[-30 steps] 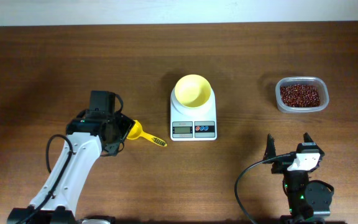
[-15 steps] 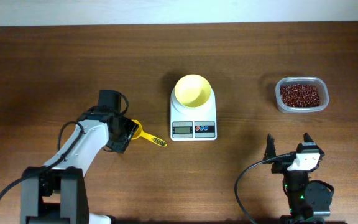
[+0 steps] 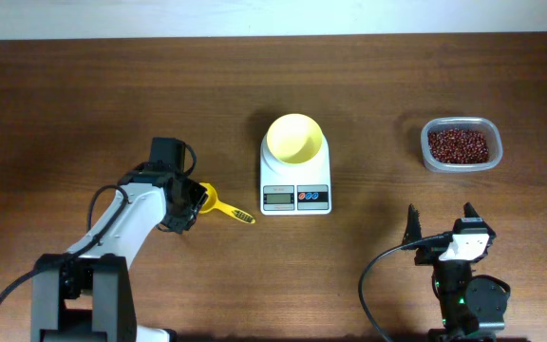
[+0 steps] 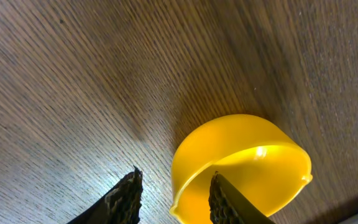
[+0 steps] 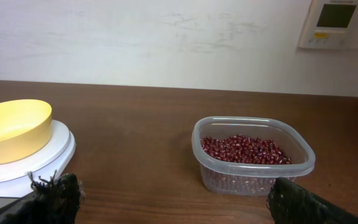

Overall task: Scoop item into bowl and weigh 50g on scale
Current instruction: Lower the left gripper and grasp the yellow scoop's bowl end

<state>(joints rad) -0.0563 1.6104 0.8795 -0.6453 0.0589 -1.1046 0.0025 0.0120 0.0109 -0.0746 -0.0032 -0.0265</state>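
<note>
Looking down from the overhead cam, we see the left gripper parked right at the cup end of the yellow scoop, which lies flat on the wooden table just left of the scale, handle pointing towards it. In the wrist view, that left gripper has its fingers spread a bit, with the scoop cup's near wall sitting in the gap. One finger is outside the cup and clear of it, the other is over by the inside. So it's straddling the rim, not clamped on it as far as we can tell.

The pale-yellow bowl sits on the scale's round platform and looks empty. We can't read the display from here.

The red-brown beans are all over on the right in the clear plastic tub, well apart from the scale. The right wrist cam shows the same: beans heaped in the tub, the bowl on the scale off to the left.

The right gripper sits at the near edge below the tub, and its fingers are spread wide with nothing between them.
</note>
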